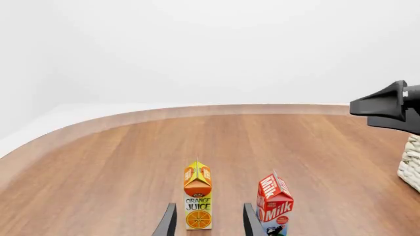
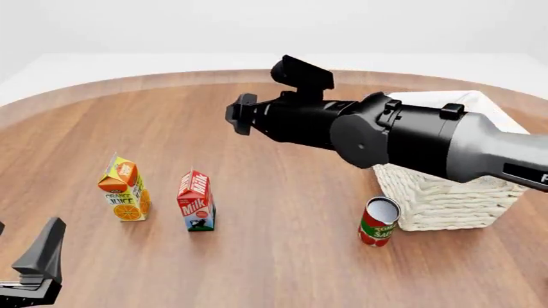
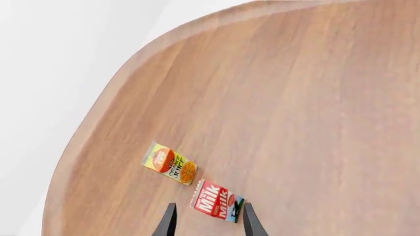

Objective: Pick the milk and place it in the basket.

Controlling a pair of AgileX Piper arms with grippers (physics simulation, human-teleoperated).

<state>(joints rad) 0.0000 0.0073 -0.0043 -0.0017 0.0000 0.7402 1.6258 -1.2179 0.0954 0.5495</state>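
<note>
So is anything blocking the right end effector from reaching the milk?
Nothing visible. The right end effector hangs open above the milk, with bare table between. The juice carton stands apart on the milk's far side from the basket.

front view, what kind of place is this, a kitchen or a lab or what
Most likely a simulated tabletop test scene, not a real room: a bare wooden table against a blank white backdrop, with only grocery props on it: the milk, a juice carton, a can and the basket.

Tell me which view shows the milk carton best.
The front view: the milk stands whole and upright on the table, clear of both arms. The left wrist view cuts off its base at the picture's edge. The right wrist view shows it whole but small, from above.
</note>
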